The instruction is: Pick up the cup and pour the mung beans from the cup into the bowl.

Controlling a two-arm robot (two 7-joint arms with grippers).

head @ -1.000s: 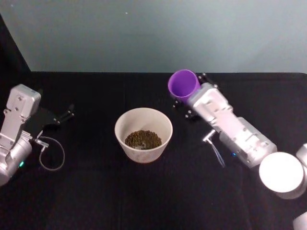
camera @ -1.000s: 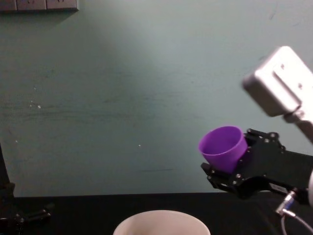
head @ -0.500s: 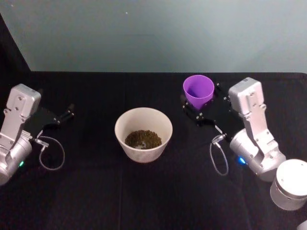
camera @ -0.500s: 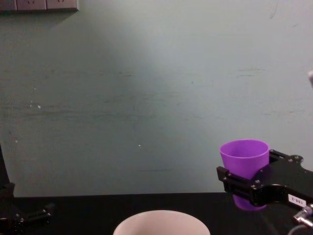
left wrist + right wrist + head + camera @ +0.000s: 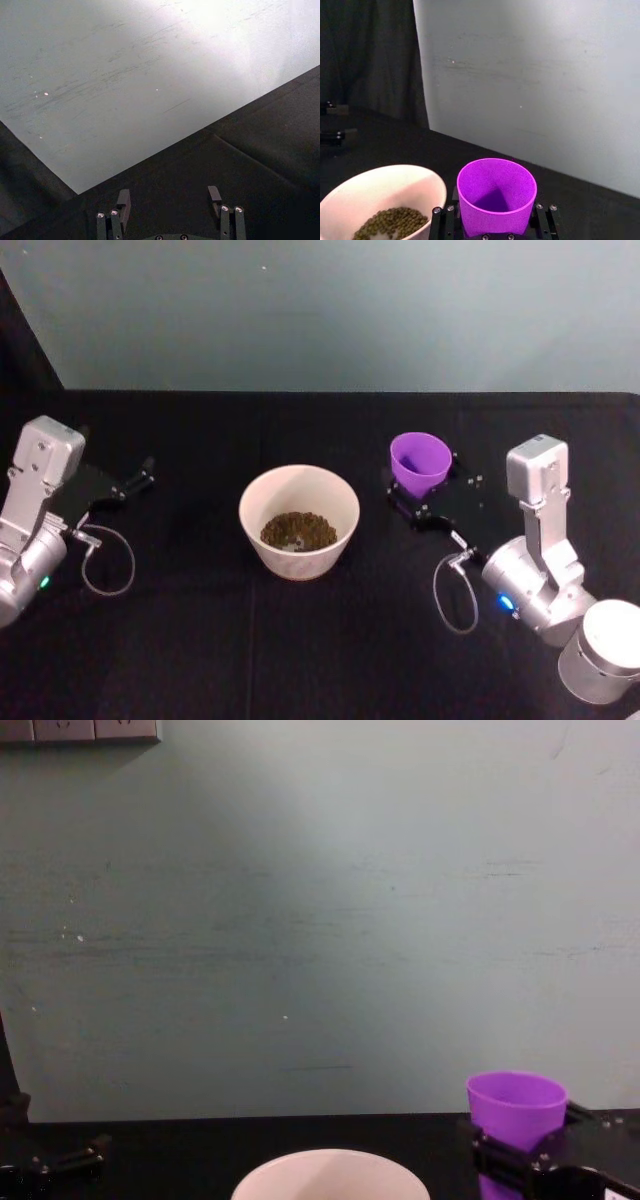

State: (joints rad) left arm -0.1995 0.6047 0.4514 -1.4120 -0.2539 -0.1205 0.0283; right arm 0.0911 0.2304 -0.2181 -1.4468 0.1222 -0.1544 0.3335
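Table (image 5: pixel 300 640): black cloth top, flat and bare around the work; it gives a cup a steady landing place.
Bowl (image 5: pixel 299 521): wide, pale, upright near the middle of the table, a mound of mung beans (image 5: pixel 298 530) lying in its bottom. Judged stiff and stable on its broad base; no need to hold it.
Right gripper (image 5: pixel 422 502): just to the right of the bowl, black fingers closed around the lower wall of the cup, one on each side, as the right wrist view shows.
Left gripper (image 5: pixel 169 199): parked at the left edge of the table, well apart from the bowl, fingers spread wide with nothing between them.
Cup (image 5: pixel 419 462): small purple tumbler, upright, mouth up, held in the right gripper beside the bowl and to its right. In the chest view its rim stands above the bowl's rim. I cannot tell whether its base touches the cloth.
Cup contents: inside looks bare purple in the right wrist view (image 5: pixel 496 193); no beans seen in it. Judged poured out, task near its end.
Cup handling: judged very light now, thin smooth plastic, slightly tapered, so slippery and apt to slide upward out of a squeeze. Walls likely flex under a hard pinch.
Where to hold: low to mid wall, opposite sides, as it is held now; a moderate squeeze, kept away from the thin rim.
Risk: an empty cup tips easily if let go before its base sits flat.
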